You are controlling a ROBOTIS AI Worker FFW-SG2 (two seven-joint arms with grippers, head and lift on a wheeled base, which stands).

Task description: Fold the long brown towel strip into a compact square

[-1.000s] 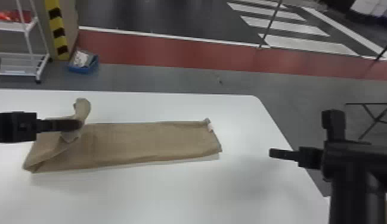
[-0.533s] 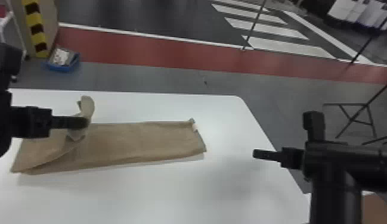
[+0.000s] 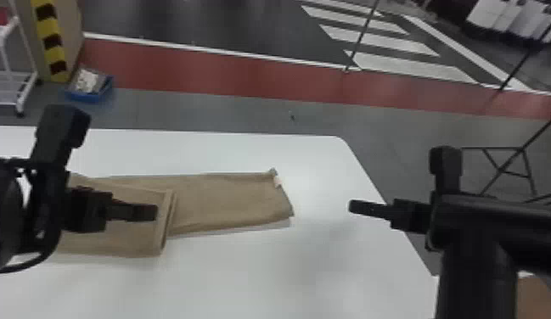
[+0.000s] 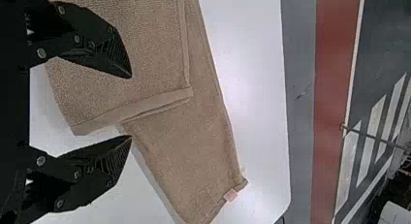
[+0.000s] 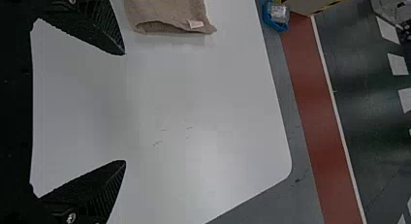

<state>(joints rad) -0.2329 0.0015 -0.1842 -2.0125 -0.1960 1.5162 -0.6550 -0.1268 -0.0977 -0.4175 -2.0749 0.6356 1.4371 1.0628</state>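
my left gripper (image 4: 131,106) hangs wide and empty over the folded left part of the towel (image 3: 227,199); my right gripper (image 5: 124,107), also spread, waits right of it. the towel runs left-right along the table (image 3: 338,275), tagged end nearer my right.

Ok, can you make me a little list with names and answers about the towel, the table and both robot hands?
towel: brown, left part folded over the rest, not a square yet
tag: pale, at the towel's right end
table: white, under the towel
left end effector: open, above the folded part
right end effector: open, right of the towel
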